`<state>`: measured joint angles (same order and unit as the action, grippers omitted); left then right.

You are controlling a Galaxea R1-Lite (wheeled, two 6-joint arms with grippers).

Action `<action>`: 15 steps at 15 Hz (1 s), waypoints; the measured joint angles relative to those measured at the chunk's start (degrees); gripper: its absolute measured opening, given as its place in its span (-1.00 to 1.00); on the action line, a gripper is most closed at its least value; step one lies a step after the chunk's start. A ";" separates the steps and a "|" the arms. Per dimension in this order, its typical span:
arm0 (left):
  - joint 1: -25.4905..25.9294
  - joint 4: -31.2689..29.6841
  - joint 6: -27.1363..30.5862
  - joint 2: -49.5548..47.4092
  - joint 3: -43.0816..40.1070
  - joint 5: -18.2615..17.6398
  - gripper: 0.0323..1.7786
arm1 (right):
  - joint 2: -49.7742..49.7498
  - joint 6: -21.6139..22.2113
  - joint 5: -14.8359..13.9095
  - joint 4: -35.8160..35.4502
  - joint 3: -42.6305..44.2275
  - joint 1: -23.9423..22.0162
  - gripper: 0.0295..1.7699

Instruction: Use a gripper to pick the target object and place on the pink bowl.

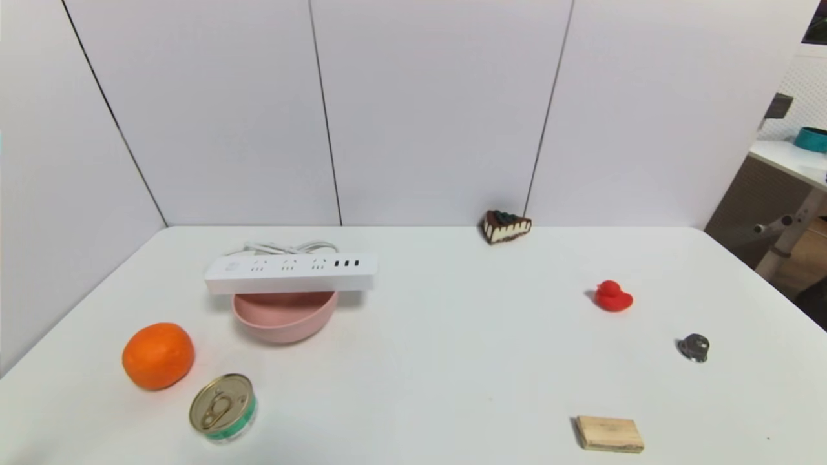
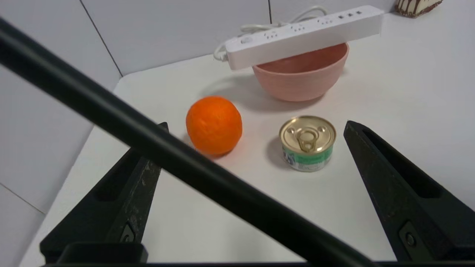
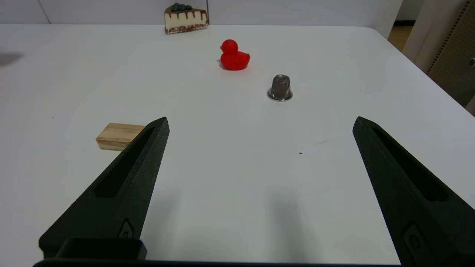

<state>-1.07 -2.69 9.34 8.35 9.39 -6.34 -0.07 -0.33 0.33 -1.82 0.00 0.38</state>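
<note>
Both grippers stand wide open, holding nothing: left gripper (image 2: 256, 128), right gripper (image 3: 259, 122). Toward the worktop's back-left corner, the power strip (image 1: 291, 272) rests across the pink bowl (image 1: 284, 320).

Power strip (image 1: 291, 272) looks like smooth white plastic, pink bowl (image 1: 285, 316) is matte, can (image 1: 222, 408) has a shiny metal lid, block (image 1: 609, 433) is raw wood.
</note>
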 joint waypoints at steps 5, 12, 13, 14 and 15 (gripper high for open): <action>0.52 -1.99 -3.47 -7.34 -7.91 1.44 0.90 | 0.00 0.02 0.00 0.02 0.00 -0.05 0.93; 0.55 2.69 -7.97 -8.42 -9.39 5.11 0.90 | 0.00 0.02 -0.02 0.00 0.00 -0.07 0.93; 0.55 2.72 -8.79 -8.45 -9.39 5.44 0.90 | 0.00 0.02 0.00 0.02 0.00 -0.05 0.93; 0.55 2.72 -9.72 -8.46 -9.39 5.77 0.90 | 0.00 0.02 0.00 0.02 0.00 -0.02 0.93; 0.55 2.72 -10.39 -8.46 -9.39 5.92 0.90 | 0.00 0.02 0.00 0.02 0.00 -0.02 0.93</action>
<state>-0.52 0.02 -1.05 -0.11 0.00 -0.41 -0.07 -0.30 0.33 -1.79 0.00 0.35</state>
